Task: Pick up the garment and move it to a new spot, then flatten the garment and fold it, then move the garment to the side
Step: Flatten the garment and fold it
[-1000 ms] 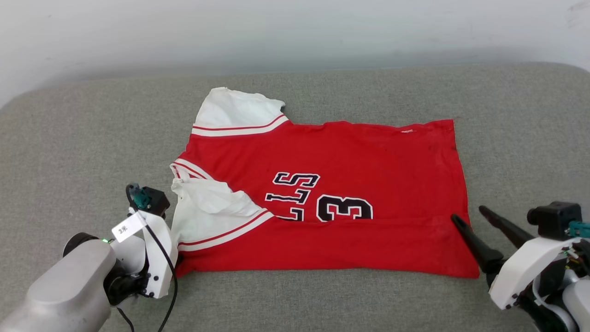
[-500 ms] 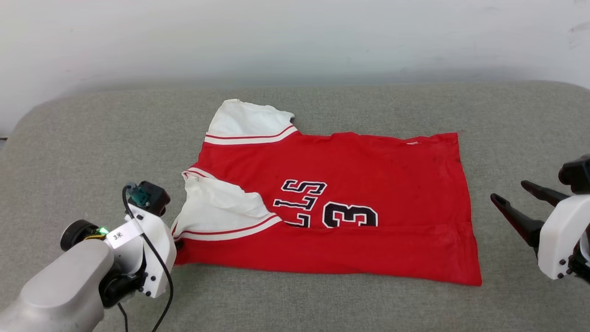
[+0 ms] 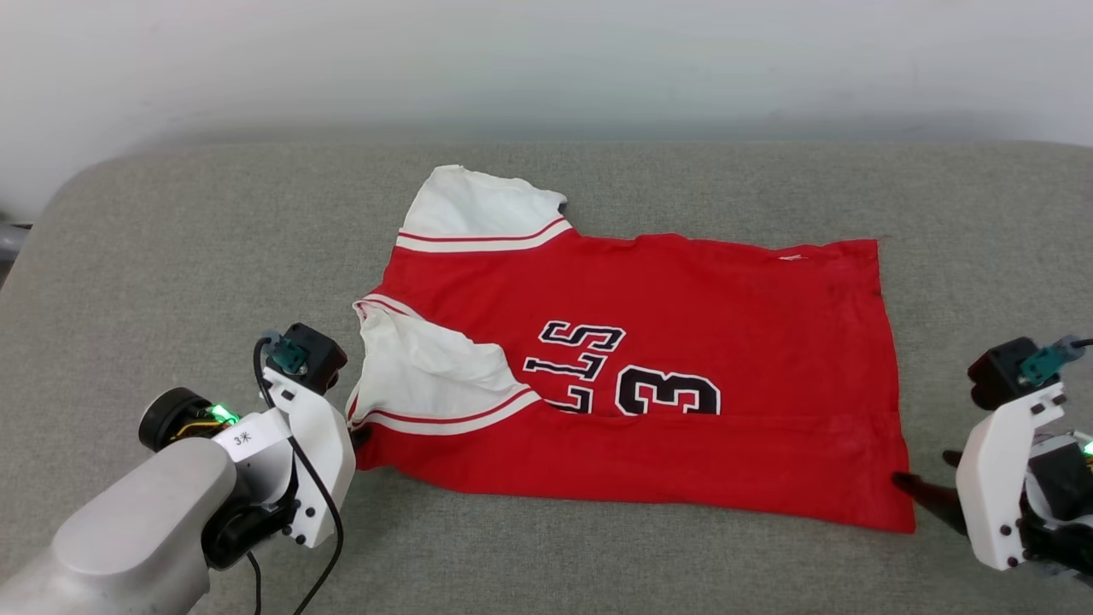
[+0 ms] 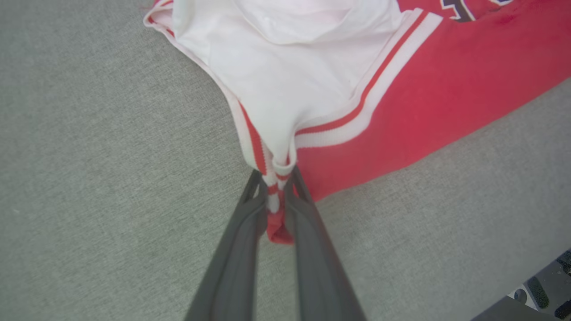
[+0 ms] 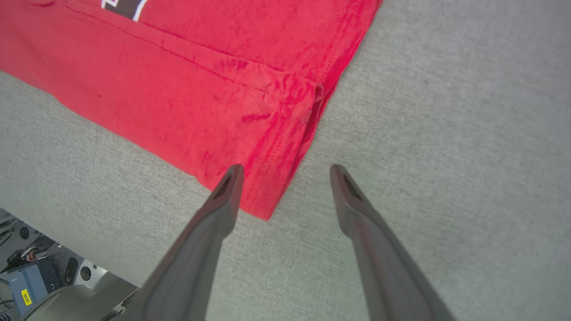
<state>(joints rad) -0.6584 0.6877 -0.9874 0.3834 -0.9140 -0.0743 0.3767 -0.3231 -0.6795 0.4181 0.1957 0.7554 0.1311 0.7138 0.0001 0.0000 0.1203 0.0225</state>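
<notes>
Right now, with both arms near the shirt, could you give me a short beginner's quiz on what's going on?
1. True or false: the left gripper is pinching the striped trim of the garment.
2. The right gripper is: A) open beside the bottom corner, B) shut on the hem, C) holding a sleeve.
3. Which digit is printed on the garment?

Key: 1 true; 2 A; 3 the digit 3.

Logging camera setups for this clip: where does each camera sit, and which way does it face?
Head: on the head, facing down at the shirt on the cushion; left pincer and right pincer show.
Left wrist: along left pincer, shut on sleeve corner.
Right wrist: along open right pincer, at hem corner.
Shared: the shirt.
</notes>
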